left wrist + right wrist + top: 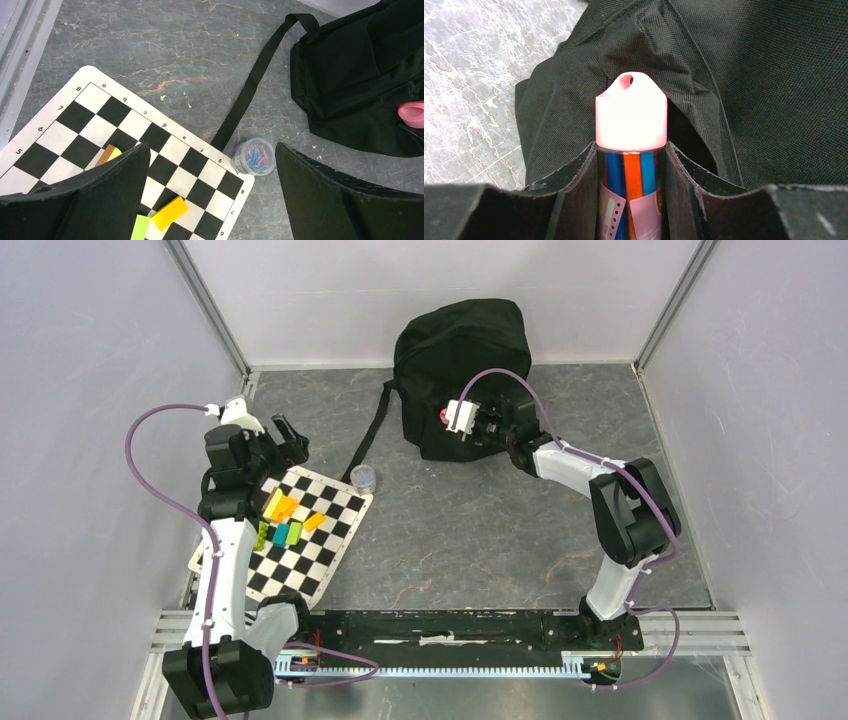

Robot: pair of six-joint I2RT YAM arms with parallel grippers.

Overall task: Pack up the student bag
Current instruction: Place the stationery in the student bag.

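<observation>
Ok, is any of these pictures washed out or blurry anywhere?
Right wrist view: the pink cap of the tube in the right gripper is blown out nearly white. Left wrist view: the left gripper looks dark and soft-edged, the table sharp. Top view: even light, but the student bag shows little detail.

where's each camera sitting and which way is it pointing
Top external: above and behind the arms, looking down on the table; left arm and right arm show, bases nearest.
Left wrist: on the left arm, looking down at the chessboard, clip jar and student bag; the open left gripper frames it.
Right wrist: on the right arm, facing the student bag; right gripper shut on a pink-capped tube.
Shared: top and left wrist both show chessboard, clip jar and student bag.
</observation>
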